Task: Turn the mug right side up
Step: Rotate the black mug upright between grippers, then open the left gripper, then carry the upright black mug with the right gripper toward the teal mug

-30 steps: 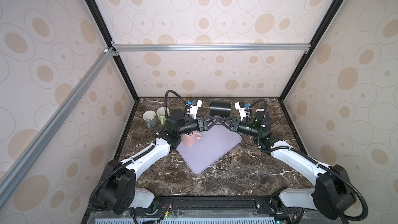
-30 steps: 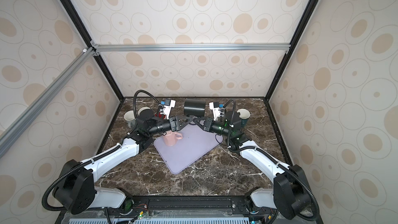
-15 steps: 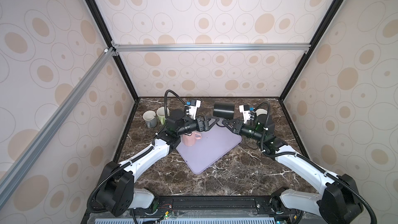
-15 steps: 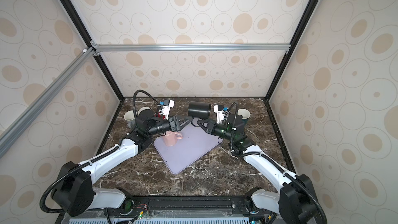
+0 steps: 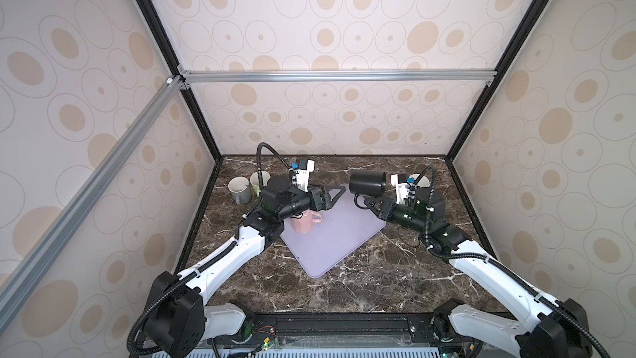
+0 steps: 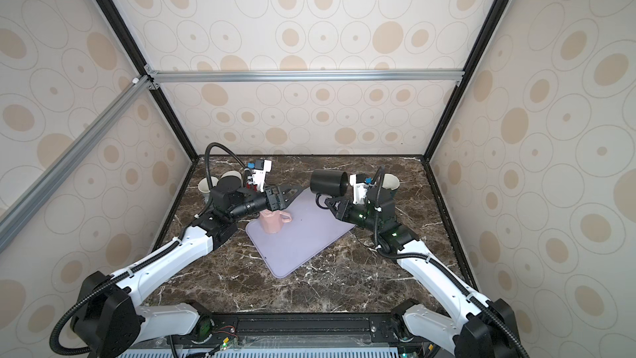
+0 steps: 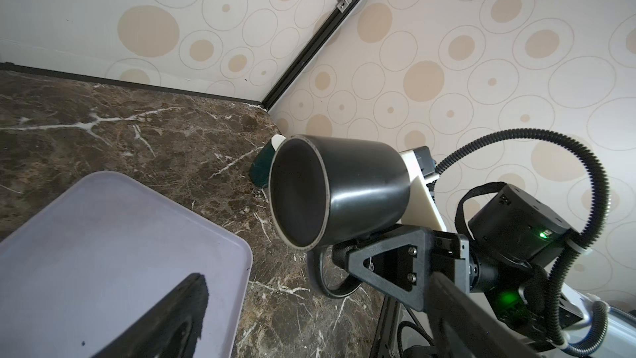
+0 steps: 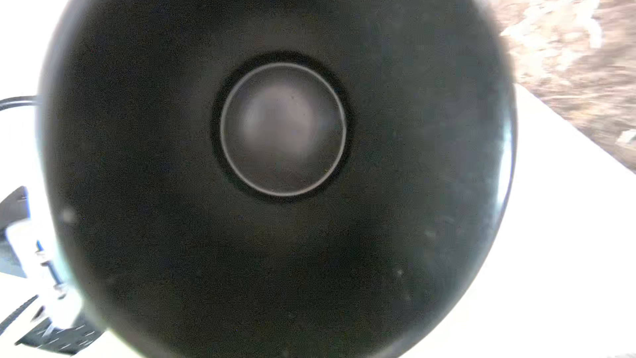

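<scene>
One black mug [image 5: 367, 184] hangs sideways in right hand [image 5: 364, 202].

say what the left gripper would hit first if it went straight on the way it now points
Probably the glossy black cylindrical mug, held on its side, off the table, by the right gripper. The open left gripper points at its mouth and handle, though depth is unclear.

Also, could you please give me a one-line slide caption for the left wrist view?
Right gripper holds the black mug by its handle, tipped sideways in mid-air near the lilac tray.
</scene>
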Controlling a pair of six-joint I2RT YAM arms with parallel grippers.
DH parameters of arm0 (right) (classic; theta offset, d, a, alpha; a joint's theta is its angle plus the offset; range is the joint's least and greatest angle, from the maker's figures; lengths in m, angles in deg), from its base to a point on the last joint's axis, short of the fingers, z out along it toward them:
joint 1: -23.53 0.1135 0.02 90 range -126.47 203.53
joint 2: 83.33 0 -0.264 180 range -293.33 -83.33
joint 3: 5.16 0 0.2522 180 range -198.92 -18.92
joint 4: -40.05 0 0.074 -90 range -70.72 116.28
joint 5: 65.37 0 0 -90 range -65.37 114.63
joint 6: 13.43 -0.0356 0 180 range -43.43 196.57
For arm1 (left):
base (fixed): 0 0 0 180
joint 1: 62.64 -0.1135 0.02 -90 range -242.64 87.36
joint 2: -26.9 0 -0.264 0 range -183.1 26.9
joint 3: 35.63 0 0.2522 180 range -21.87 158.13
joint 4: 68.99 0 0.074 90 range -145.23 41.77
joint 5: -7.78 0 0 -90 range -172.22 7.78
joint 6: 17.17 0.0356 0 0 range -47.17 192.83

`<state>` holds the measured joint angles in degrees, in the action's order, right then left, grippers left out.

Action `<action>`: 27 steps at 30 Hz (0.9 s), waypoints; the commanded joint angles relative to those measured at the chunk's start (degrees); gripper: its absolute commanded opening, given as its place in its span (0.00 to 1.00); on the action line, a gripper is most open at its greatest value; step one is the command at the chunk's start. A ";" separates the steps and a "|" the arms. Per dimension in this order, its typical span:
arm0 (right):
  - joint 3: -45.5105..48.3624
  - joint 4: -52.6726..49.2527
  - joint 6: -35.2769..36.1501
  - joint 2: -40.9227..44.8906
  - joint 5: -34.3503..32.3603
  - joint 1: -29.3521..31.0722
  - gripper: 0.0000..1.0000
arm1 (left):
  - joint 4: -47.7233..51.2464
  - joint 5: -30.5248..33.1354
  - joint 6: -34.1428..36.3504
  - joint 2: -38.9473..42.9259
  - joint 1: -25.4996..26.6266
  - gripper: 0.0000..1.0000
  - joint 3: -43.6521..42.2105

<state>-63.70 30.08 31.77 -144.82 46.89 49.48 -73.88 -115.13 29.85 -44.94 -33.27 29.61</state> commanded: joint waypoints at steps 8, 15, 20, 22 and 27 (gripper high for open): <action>-5.83 -12.35 5.74 6.93 -14.13 -0.31 0.00 | 6.68 7.80 5.86 5.54 0.08 0.98 -1.77; -10.36 -23.49 9.24 8.87 -22.27 -0.64 0.00 | 7.66 10.23 6.85 8.10 0.08 0.98 -3.41; -19.21 -40.83 12.00 6.17 -35.04 -0.89 0.00 | 8.03 10.75 7.14 8.89 0.08 0.98 -4.10; -23.49 -48.20 13.57 3.00 -40.52 -1.13 0.00 | 7.93 11.13 7.05 9.20 0.08 0.98 -4.67; -27.27 -54.59 16.06 -0.71 -47.53 -2.45 0.00 | 8.02 11.28 7.12 9.28 0.08 0.98 -5.15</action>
<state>-88.57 -19.10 45.02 -145.21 7.42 47.93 -66.17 -104.64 35.51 -36.70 -33.27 24.33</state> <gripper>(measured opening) 0.179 0.982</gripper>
